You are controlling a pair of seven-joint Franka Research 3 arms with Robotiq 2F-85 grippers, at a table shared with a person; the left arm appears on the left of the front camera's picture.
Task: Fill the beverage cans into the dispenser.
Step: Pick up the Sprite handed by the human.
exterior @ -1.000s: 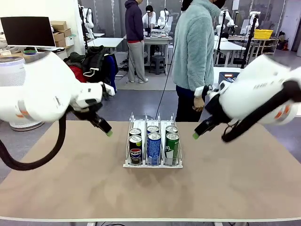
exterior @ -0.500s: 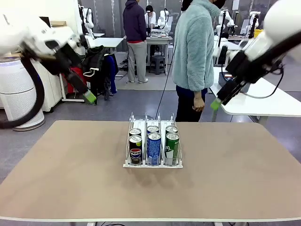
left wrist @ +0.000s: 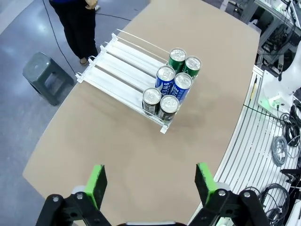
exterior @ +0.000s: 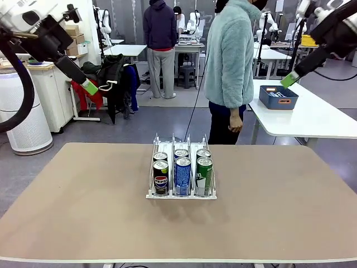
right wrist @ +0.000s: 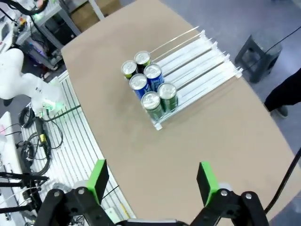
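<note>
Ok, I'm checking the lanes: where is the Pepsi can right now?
In the front view, the Pepsi can stands at the near end of the left lane of the dispenser, beside the blue-and-white can.

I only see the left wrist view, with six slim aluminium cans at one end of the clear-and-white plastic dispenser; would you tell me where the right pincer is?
Observer: The right pincer is raised high on the robot's right, well above the brown tabletop.
Operator: Thank you; is it open?
Observer: Yes, the right wrist view shows its green pads wide apart with nothing between them.
Operator: Do the dark cans carry a brand?
Observer: The front view shows a Pepsi mark on the front dark can, in the left lane of the dispenser.
</note>
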